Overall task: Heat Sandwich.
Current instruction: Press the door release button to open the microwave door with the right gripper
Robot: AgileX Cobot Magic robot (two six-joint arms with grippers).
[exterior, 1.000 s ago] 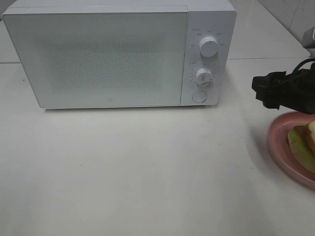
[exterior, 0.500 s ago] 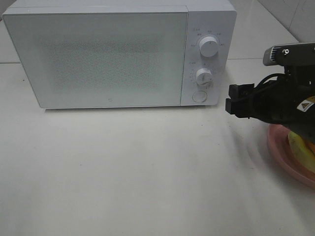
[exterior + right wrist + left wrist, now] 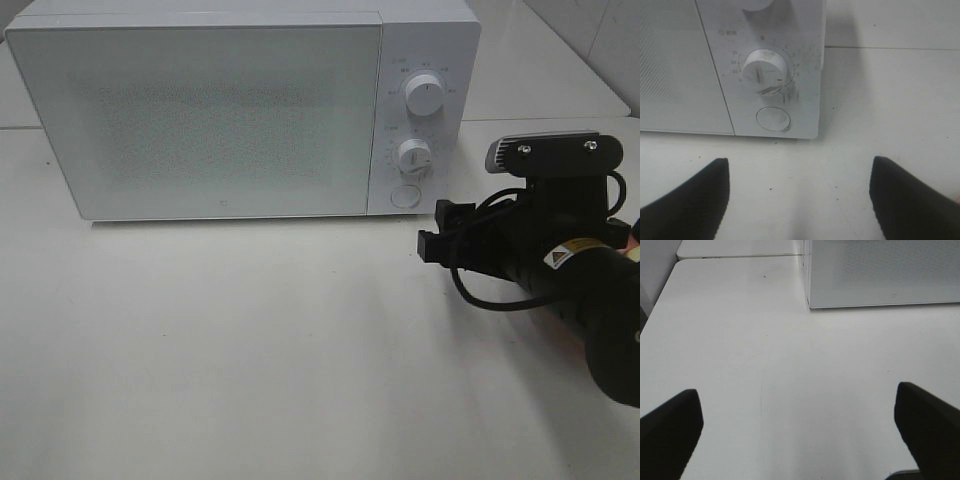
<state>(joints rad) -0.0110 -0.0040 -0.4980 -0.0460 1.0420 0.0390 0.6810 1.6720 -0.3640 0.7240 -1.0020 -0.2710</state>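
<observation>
The sandwich and its plate are hidden behind my right arm at the right edge of the exterior high view. My right gripper (image 3: 432,232) hangs open and empty over the table, just right of and below the white microwave's (image 3: 200,110) round button (image 3: 404,196). In the right wrist view the open gripper (image 3: 800,200) faces that button (image 3: 772,119) and the lower dial (image 3: 765,70), a short gap away. The microwave door is shut. My left gripper (image 3: 800,435) is open and empty above bare table, with the microwave's (image 3: 880,270) left front corner ahead of it.
The microwave stands at the back of the white table (image 3: 250,350) and has an upper dial (image 3: 424,96) and a lower dial (image 3: 413,155) on its right panel. A tiled wall corner (image 3: 600,30) shows at the back right.
My right arm has swung left from above the plate toward the microwave's button and now covers the plate and sandwich. Its jaws stayed open. The microwave has not moved.
</observation>
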